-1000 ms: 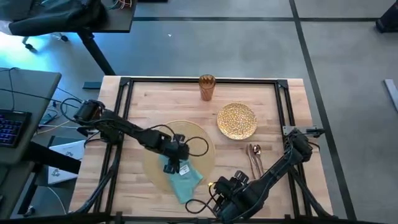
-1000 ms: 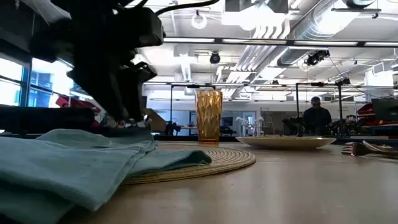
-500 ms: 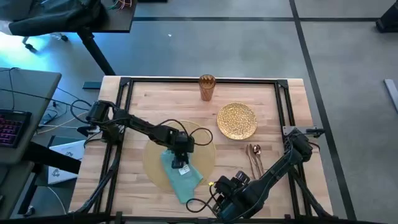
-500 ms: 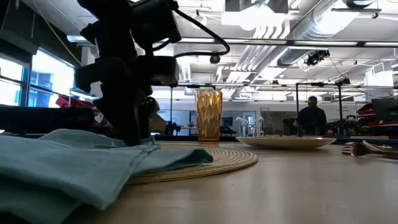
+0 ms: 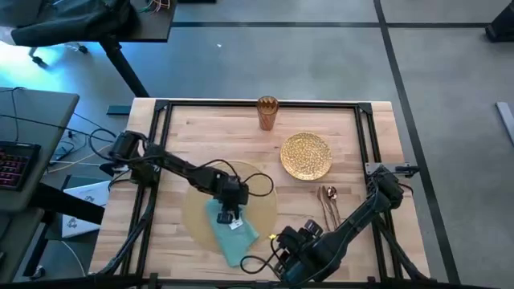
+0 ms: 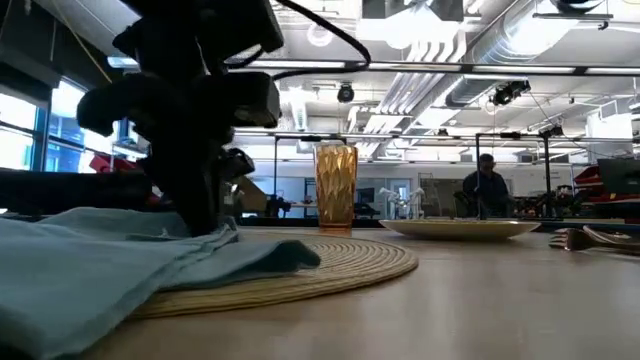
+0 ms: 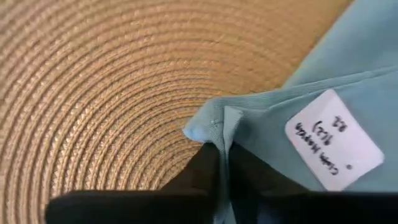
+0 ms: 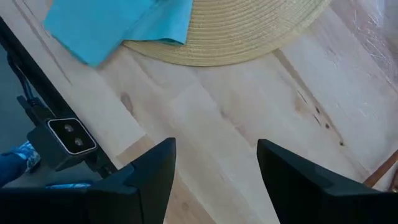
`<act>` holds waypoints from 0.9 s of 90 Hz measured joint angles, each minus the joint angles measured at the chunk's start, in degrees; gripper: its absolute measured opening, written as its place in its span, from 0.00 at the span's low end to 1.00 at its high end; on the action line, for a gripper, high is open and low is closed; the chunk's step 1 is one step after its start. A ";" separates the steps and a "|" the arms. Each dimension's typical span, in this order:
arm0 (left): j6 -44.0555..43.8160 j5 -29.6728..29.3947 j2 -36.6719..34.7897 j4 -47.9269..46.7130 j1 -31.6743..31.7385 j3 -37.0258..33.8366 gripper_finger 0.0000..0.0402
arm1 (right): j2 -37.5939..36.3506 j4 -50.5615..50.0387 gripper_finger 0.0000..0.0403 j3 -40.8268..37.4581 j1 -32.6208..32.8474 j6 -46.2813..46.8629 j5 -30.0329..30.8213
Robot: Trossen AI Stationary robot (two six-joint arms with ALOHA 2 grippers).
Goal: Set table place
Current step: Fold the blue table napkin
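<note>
High view: left gripper (image 5: 230, 215) down over the teal napkin (image 5: 234, 234), pinching a fold near its upper end, presumably to drag the cloth off the placemat (image 5: 210, 201) so the mat is free for the gold plate (image 5: 306, 155); plate, amber cup (image 5: 267, 112) and cutlery (image 5: 328, 202) well apart from those fingers, on the far and right side of the table (image 5: 201, 128); right gripper (image 5: 285, 258) parked low by the near edge, waiting

Low view: left arm upright on the napkin (image 6: 110, 260), cloth bunched at the fingertips and trailing over the mat's rim (image 6: 370, 262); cup (image 6: 335, 188) and plate (image 6: 460, 228) beyond (no contact with either)

Left wrist view: dark fingers (image 7: 208, 174) closed tight on a raised corner of napkin (image 7: 311, 106), white label just beside the pinch, woven mat (image 7: 99, 93) directly beneath

Right wrist view: fingers (image 8: 155, 171) spread wide, holding nothing, bare wood (image 8: 236, 130) between them; napkin (image 8: 118, 25) and mat edge (image 8: 249, 37) well ahead
</note>
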 joint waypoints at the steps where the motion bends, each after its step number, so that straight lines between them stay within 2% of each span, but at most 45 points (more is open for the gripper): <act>1: 0.00 -0.05 -0.35 -0.05 -0.06 0.00 0.01 | 0.00 -0.04 0.52 0.00 -0.03 0.12 -0.01; 25: -2.01 -4.39 -13.78 -7.81 -1.44 0.06 0.00 | -0.03 -0.15 0.51 0.00 -1.08 -1.00 -0.09; 43: -3.08 -7.95 -24.61 -12.80 -1.41 0.11 0.00 | -1.39 -3.36 0.49 -0.02 -3.32 -11.28 -3.06; 52: -3.05 -8.80 -27.79 -14.18 -1.41 0.11 0.00 | -1.95 -7.30 0.48 -0.11 -4.89 -16.58 -4.69; 57: -2.80 -8.74 -28.78 -14.48 -1.55 0.11 0.00 | -2.77 -6.07 0.48 -1.97 -5.47 -18.70 -5.17; 62: -2.49 -8.59 -29.47 -14.38 -1.87 0.11 0.00 | -4.43 -0.04 0.48 -5.79 -5.99 -19.83 -6.76; 68: -2.27 -6.62 -29.59 -14.03 -2.45 0.11 0.00 | -6.70 12.50 0.48 -13.35 -6.07 -19.52 -10.16; 74: -0.27 -1.01 -29.50 -13.77 -3.62 0.11 0.00 | -8.27 29.92 0.48 -22.31 -5.90 -16.67 -13.67; 81: 3.33 6.04 -29.26 -13.65 -5.73 0.11 0.00 | -8.94 49.34 0.48 -30.26 -5.72 -12.42 -12.89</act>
